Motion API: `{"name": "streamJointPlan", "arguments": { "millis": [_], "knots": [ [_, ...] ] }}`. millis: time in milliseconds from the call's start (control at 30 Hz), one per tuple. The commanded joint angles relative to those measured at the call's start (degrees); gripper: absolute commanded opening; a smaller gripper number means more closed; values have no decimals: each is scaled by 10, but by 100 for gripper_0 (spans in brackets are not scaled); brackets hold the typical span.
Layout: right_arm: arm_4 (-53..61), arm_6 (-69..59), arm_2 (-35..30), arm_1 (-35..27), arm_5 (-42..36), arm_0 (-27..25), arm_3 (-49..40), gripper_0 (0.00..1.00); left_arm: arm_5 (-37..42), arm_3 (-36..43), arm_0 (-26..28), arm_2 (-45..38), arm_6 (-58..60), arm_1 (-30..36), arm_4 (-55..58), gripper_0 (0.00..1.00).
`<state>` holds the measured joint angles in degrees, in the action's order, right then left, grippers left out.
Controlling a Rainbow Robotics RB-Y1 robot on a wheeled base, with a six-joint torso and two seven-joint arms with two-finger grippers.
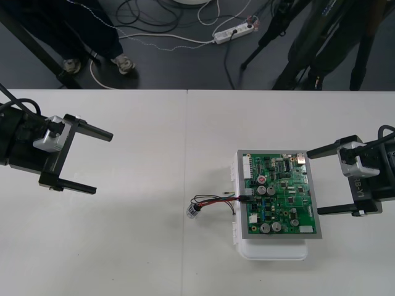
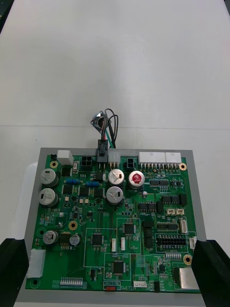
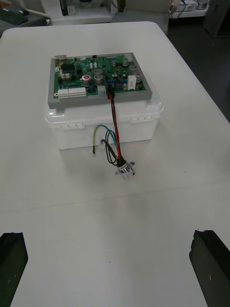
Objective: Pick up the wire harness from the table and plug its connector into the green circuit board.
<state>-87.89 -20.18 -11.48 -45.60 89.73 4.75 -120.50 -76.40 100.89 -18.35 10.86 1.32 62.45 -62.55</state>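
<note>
Front view: left gripper (image 1: 103,163) and right gripper (image 1: 313,182) gape wide, flanking board (image 1: 281,197) with harness plug (image 2: 102,146) seated.

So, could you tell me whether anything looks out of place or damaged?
Nothing stands out. The plug sits in the green circuit board, the wires drape down and the socket lies on the table. Left gripper and right gripper stand open.

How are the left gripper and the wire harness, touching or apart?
Apart. The front view shows bare table between the left gripper and the wire harness.
</note>
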Motion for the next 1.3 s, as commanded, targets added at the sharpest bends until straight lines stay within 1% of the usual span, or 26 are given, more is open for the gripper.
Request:
{"name": "streamJointPlan", "arguments": {
  "millis": [33,467,1300],
  "knots": [
    [2,10,5,4,3,-8,-2,100,-24,15,2,-16,40,-7,-2,100],
    [-3,8,5,5,3,-9,18,100,-24,15,2,-16,40,-7,-2,100],
    [-1,6,5,4,3,-8,18,100,-24,15,2,-16,40,-7,-2,100]
  ]
}}
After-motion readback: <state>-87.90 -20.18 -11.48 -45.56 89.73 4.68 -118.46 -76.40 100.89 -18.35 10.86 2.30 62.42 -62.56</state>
